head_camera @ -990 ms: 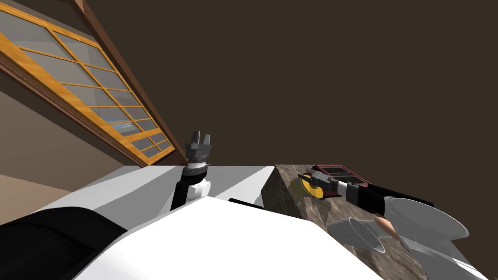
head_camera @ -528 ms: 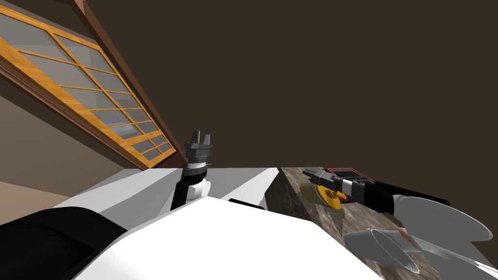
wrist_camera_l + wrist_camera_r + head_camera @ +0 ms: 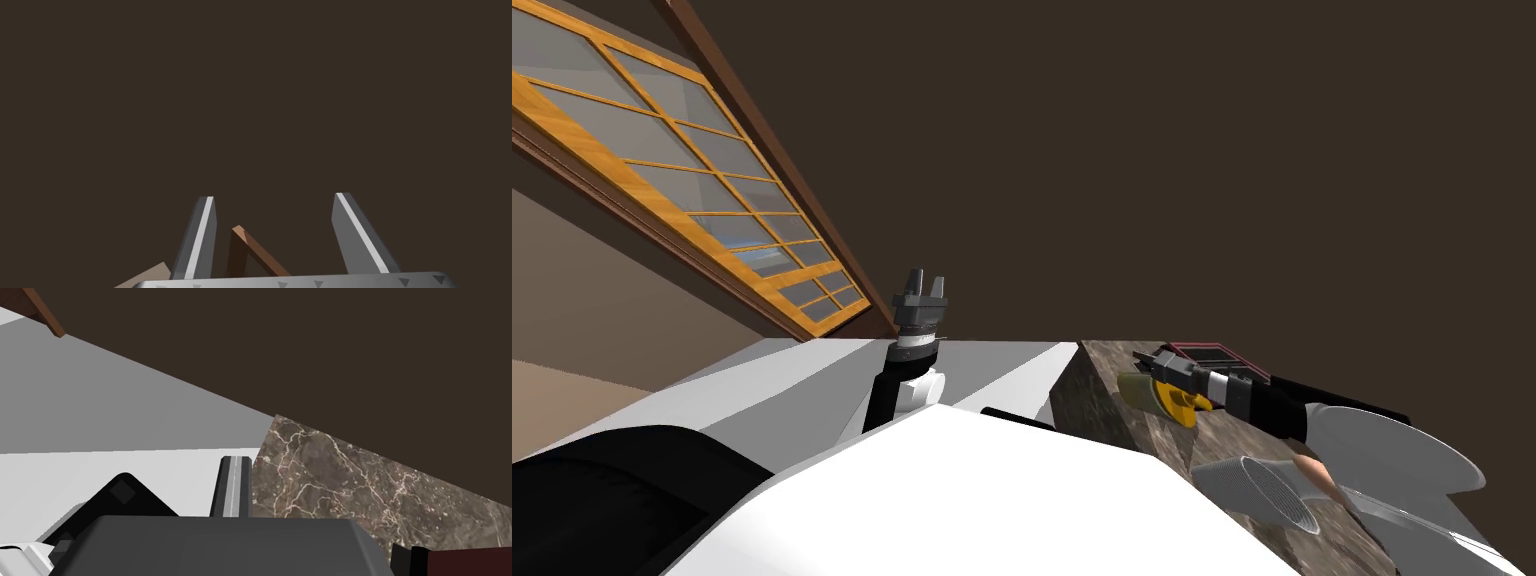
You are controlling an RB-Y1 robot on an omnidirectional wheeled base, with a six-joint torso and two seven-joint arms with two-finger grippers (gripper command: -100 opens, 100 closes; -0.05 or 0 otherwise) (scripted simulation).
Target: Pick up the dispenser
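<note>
Olive-and-yellow dispenser (image 3: 1157, 394) lies on the marble counter (image 3: 1097, 405), near its left edge and just under the right gripper (image 3: 1144, 360). That gripper's fingers are pressed together with nothing seen between them; no hold is evident. The dispenser is judged light, rigid and smooth, so liable to slip or roll; the olive body offers the better hold, taken across its width. Obstructions: a dark red box (image 3: 1214, 354) just beyond, a grey ribbed cup (image 3: 1260, 487) and a white dish (image 3: 1392, 452) nearer, to the right. Left gripper (image 3: 924, 282) is raised well to the left, fingers spread wide.
</note>
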